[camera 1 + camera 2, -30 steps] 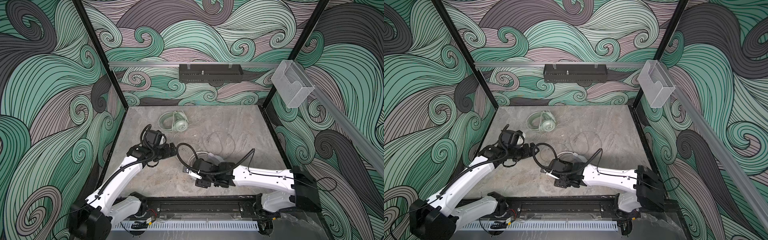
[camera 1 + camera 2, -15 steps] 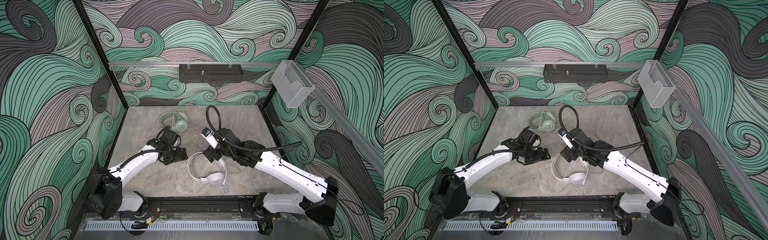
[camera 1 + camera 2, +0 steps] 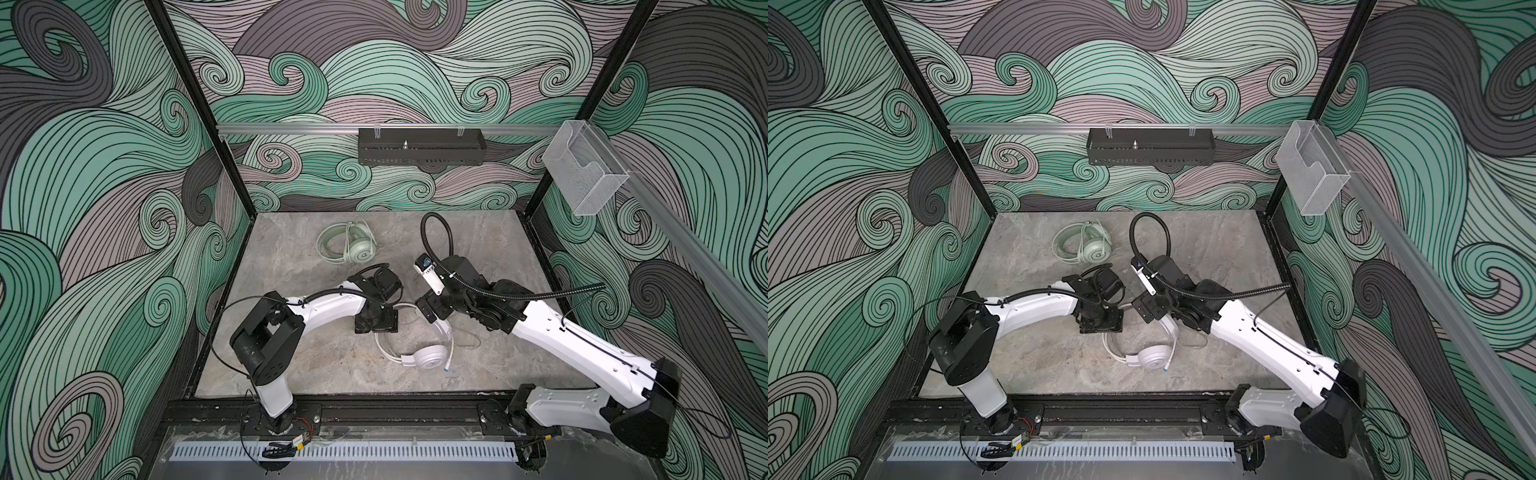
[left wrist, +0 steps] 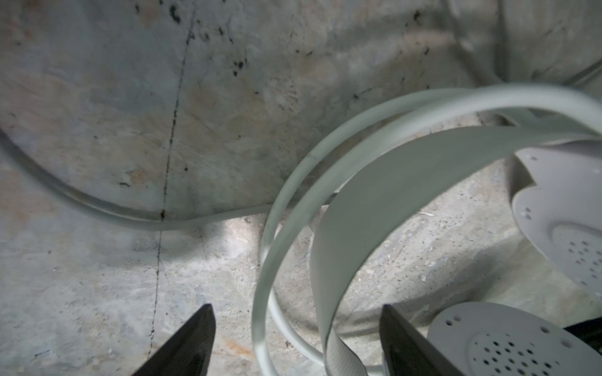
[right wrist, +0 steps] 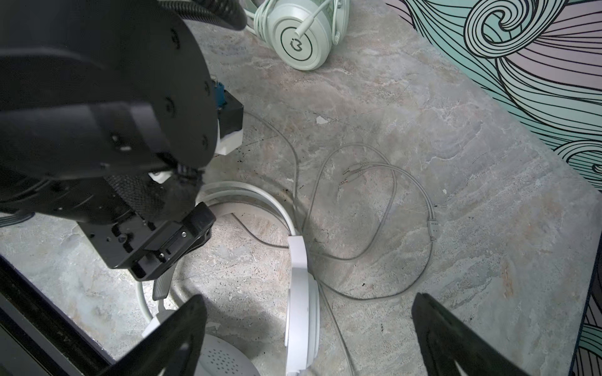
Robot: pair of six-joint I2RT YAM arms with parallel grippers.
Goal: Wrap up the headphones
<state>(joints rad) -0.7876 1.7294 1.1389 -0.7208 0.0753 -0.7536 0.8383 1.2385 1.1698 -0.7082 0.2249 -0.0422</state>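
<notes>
The left end effector (image 4: 294,307) stands open, straddling the headband (image 4: 358,208) of the white headset (image 3: 428,356), which lies toward 5 o'clock on the worktop (image 3: 332,374). The right end effector (image 5: 308,298), also open, hovers over it. Its loose cable (image 5: 394,195) sprawls toward 3 o'clock. Lifting may snag or drag it, and the close-set arms could collide. The mint headset (image 3: 359,251) lies at 11 o'clock.

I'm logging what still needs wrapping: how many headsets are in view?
2. The mint green headset lies toward the back of the table. The white headset lies nearer the front, around the middle, its cable loose beside it. None looks hidden.
</notes>
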